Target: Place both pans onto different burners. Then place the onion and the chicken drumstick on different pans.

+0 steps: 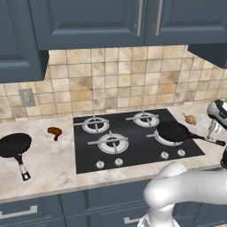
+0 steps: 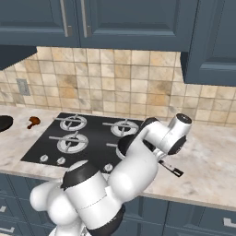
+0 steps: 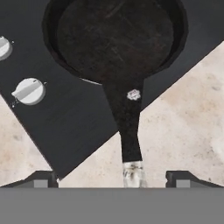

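Note:
One black pan (image 1: 173, 131) sits on the front right burner (image 1: 160, 140) of the cooktop (image 1: 133, 153), its handle (image 1: 208, 140) pointing right over the counter. In the hand view this pan (image 3: 114, 37) is just ahead. Its handle (image 3: 127, 127) runs back toward my gripper (image 3: 111, 180), which is open with the handle's pale tip between the spread fingertips, untouched. The other pan (image 1: 14, 145) lies on the counter far left of the cooktop. Between that pan and the cooktop lies the chicken drumstick (image 1: 55, 132). The onion (image 1: 190, 119) rests on the counter right of the back right burner (image 1: 145, 118).
The back left burner (image 1: 95, 124) and front left burner (image 1: 113, 142) are bare. Control knobs (image 1: 109, 163) line the cooktop's front edge, and two knobs (image 3: 29, 90) show left of the pan. My own arm (image 2: 138, 161) hides much of the cooktop's right side in the right base view.

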You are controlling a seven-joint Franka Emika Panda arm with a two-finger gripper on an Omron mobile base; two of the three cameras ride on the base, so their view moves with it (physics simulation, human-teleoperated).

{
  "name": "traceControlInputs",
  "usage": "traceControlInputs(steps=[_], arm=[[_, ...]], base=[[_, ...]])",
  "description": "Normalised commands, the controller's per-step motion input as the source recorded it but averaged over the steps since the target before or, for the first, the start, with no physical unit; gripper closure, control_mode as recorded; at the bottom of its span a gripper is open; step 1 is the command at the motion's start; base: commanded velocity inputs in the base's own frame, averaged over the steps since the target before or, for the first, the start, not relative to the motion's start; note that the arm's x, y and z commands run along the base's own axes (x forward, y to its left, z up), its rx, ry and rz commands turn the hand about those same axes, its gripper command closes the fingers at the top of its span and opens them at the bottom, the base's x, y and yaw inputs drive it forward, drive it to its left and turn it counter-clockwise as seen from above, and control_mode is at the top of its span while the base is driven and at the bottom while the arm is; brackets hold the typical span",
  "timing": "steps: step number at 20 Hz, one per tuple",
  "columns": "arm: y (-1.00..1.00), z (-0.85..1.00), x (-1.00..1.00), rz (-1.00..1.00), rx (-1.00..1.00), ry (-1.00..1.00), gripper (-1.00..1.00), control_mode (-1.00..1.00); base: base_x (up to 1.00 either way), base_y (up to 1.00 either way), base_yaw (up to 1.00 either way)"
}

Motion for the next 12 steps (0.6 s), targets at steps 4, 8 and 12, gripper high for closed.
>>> traceControlInputs(steps=[4,8,12], arm=[[0.02,0.36,0.0,0.0,-0.01,0.0,-1.0,-1.0],[0.23,0.41,0.01,-0.02,-0.05,0.05,-1.0,-1.0],[0.47,0.41,0.14,-0.14,-0.09,0.17,-1.0,-1.0]], base=[[0.0,0.0,0.0],[0.0,0.0,0.0],[0.0,0.0,0.0]])
